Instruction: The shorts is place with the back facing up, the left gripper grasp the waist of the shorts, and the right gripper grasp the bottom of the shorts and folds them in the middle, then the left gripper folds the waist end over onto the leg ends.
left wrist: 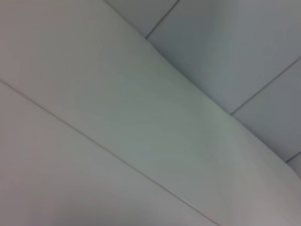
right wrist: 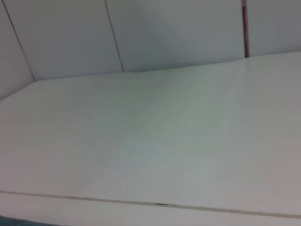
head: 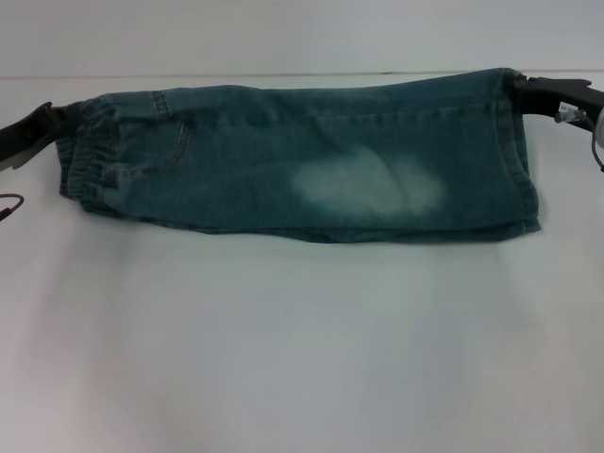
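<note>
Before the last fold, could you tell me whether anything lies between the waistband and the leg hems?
Nothing visible does. The shorts lie folded lengthwise, with only denim between the waistband at the left gripper and the leg hems at the right gripper.

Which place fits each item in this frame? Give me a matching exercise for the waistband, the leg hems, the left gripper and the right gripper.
Column 1:
1. waistband
2. leg hems
3. left gripper
4. right gripper

Column 2:
A. at the far corner of the shorts' hem end
B. gathered end of the shorts, on the robot's left
C. flat stitched end, on the robot's right
D. at the far corner of the waist end

Pairs: 1-B, 2-C, 3-D, 4-A
</note>
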Controlling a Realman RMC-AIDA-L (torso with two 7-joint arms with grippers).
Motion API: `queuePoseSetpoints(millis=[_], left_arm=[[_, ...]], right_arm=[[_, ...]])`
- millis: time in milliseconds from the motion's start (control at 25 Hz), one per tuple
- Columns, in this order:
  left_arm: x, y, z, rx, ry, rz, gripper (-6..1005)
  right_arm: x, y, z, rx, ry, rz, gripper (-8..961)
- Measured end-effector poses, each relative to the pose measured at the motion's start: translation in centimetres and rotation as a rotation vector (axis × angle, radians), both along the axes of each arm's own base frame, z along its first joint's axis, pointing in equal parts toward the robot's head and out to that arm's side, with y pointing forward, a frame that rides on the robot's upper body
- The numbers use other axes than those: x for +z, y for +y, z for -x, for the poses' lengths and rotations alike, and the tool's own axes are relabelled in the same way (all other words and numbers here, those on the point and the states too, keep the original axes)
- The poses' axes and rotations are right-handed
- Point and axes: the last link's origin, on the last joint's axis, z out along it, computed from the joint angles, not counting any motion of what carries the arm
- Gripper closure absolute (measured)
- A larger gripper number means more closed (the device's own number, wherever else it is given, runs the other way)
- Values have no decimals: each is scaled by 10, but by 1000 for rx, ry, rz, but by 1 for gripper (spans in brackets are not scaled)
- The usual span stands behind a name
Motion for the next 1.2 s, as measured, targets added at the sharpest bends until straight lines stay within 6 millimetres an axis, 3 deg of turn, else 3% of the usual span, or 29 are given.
queuePoseSetpoints(millis=[200,440,880,1200], left_arm=[[-11,1,8,46,30,6,944],[-20,1,4,13,76,15,935],[-2,-6,13,-46,101,-71,562],[21,-30,22,-150,151,23,297]], right_arm=[[-7,2,-1,-26,-18,3,952],[-14,1,-3,-50,-27,11,791],[-13,-10,-5,-15,43,38,498],[34,-58,12,289,310,167,207]])
